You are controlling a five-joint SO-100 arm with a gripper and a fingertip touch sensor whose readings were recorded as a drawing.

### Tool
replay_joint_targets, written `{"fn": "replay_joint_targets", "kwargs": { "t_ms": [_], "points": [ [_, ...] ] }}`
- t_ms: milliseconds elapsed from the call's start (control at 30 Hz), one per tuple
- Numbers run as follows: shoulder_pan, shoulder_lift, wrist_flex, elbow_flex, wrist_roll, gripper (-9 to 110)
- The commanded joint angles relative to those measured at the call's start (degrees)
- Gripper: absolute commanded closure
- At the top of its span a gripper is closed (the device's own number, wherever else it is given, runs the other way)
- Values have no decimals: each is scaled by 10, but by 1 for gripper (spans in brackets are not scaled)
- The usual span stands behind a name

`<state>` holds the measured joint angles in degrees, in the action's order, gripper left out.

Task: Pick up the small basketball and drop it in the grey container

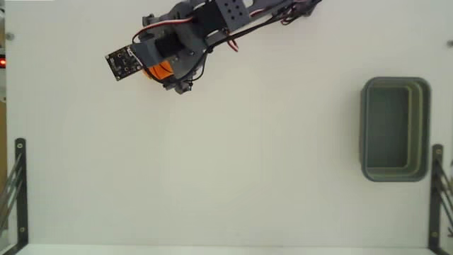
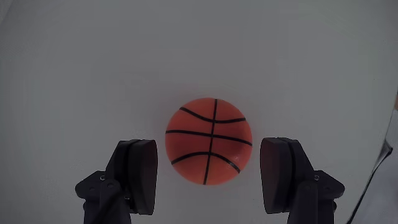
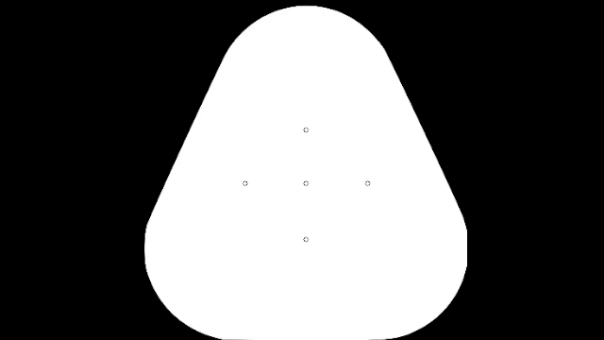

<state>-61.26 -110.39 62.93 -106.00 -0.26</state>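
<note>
The step in hand looks like the approach for the grasp: in the wrist view the gripper (image 2: 208, 177) is spread wide, holding nothing, with its left finger (image 2: 140, 176) just beside the small basketball (image 2: 209, 141) and its right finger (image 2: 281, 174) a little further off on the other side. The ball sits on the table (image 2: 93, 68) between the two fingers and slightly ahead of them, with a gap showing on each side, so nothing is clamped yet. The next move, as I judge it, calls for easing forward a touch so the pads meet the ball's widest part, then closing squarely; a round ball may roll out if pinched off-centre.

In the fixed view the gripper (image 1: 161, 69) is at upper left, the ball (image 1: 158, 69) only an orange sliver beneath the arm, so contact there is hard to judge. The grey container (image 1: 395, 129) lies well apart, far to the right of the gripper, its hollow apparently empty. The table is plain white and matte; dark metal brackets (image 1: 18, 191) stand at its left and right lower edges
</note>
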Motion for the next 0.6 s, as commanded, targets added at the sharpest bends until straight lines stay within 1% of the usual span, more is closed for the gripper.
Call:
{"fn": "replay_joint_targets", "kwargs": {
  "t_ms": [0, 567],
  "points": [
    [-7, -6, -7, 29, 3, -9],
    [-7, -8, -11, 22, 3, -9]
  ]
}}
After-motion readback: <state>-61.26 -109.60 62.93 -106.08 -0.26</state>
